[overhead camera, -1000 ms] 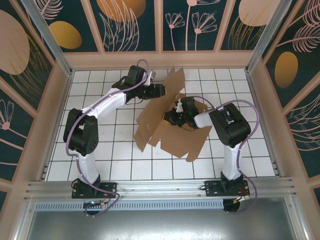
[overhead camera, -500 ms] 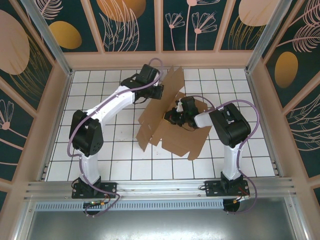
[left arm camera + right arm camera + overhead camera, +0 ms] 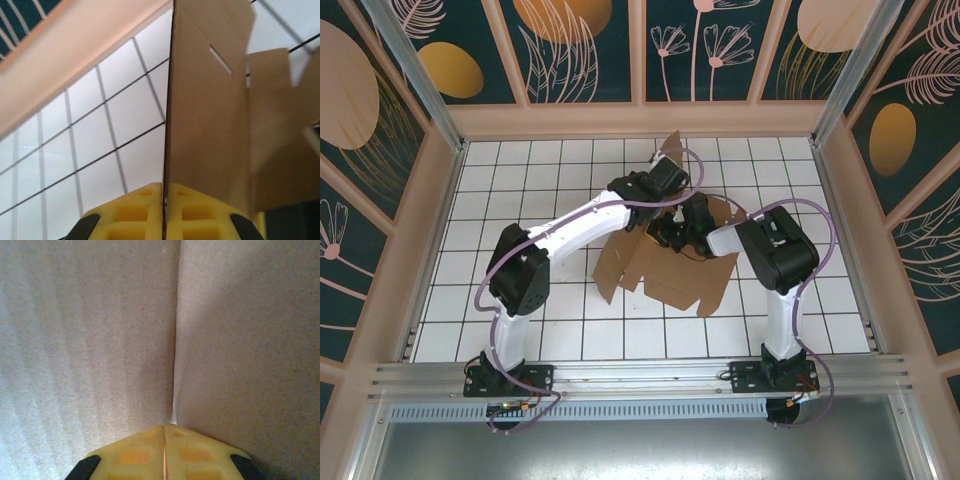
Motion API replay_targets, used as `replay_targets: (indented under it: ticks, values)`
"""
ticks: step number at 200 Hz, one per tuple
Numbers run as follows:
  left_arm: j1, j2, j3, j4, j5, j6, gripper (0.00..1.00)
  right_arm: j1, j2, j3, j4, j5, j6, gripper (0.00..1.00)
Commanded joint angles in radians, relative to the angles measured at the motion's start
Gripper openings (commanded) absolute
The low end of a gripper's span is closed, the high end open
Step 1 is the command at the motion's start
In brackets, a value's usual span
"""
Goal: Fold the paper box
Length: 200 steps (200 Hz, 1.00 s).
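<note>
Paper box (image 3: pixel 670 275): half-folded cardboard sheet, centre of table (image 3: pixel 520 200), between arms.
Handling (judgement): light, stiff across panels, bends readily at creases; thin edges crush under hard pinch. Best hold: flap edge near crease, not mid-panel.
Left pincer (image 3: pixel 163 194): clenched on edge of upright far flap (image 3: pixel 210 115).
Right pincer (image 3: pixel 165 430): clenched, pads at inner crease; whether it grips board, cannot tell.
Change from one second ago: left pincer then released, beside flap; now over box, flap steeper. Right arm unchanged.

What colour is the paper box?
Plain brown paper box, clearest in the left wrist view.
</note>
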Motion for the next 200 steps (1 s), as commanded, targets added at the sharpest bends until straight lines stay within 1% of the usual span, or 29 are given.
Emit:
replay_targets:
  ticks: [1, 21, 42, 59, 76, 98, 114, 130, 142, 153, 175, 200]
  values:
    - [-0.010, 0.039, -0.033, 0.021, -0.206, 0.051, 0.00, 0.006, 0.027, -0.010, 0.059, -0.013, 0.050, 0.13]
    - [-0.011, 0.029, -0.060, 0.066, -0.253, 0.096, 0.00, -0.015, -0.015, -0.043, 0.081, -0.026, 0.050, 0.22]
    - [-0.010, 0.013, -0.096, 0.118, -0.290, 0.145, 0.00, -0.073, -0.102, -0.124, 0.116, -0.045, 0.050, 0.32]
    - [-0.010, 0.005, -0.111, 0.145, -0.310, 0.170, 0.00, -0.127, -0.182, -0.180, 0.093, -0.048, 0.027, 0.33]
    - [-0.011, 0.001, -0.116, 0.163, -0.323, 0.189, 0.00, -0.166, -0.256, -0.211, -0.001, -0.027, -0.031, 0.34]
    - [-0.011, -0.009, -0.135, 0.202, -0.339, 0.223, 0.00, -0.175, -0.322, -0.211, -0.187, 0.052, -0.132, 0.30]
    - [-0.011, -0.013, -0.142, 0.228, -0.351, 0.248, 0.00, -0.176, -0.353, -0.209, -0.303, 0.126, -0.182, 0.25]
    - [-0.016, -0.011, -0.140, 0.244, -0.357, 0.268, 0.00, -0.178, -0.368, -0.220, -0.354, 0.182, -0.211, 0.18]
    - [-0.022, -0.001, -0.138, 0.259, -0.366, 0.285, 0.00, -0.187, -0.358, -0.236, -0.351, 0.175, -0.213, 0.12]
    - [-0.026, 0.014, -0.135, 0.269, -0.369, 0.298, 0.00, -0.192, -0.341, -0.249, -0.329, 0.148, -0.206, 0.09]
    - [-0.034, 0.043, -0.126, 0.282, -0.389, 0.320, 0.00, -0.180, -0.300, -0.274, -0.262, 0.087, -0.170, 0.08]
    - [-0.049, 0.070, -0.124, 0.304, -0.416, 0.352, 0.00, -0.138, -0.250, -0.286, -0.186, 0.039, -0.116, 0.08]
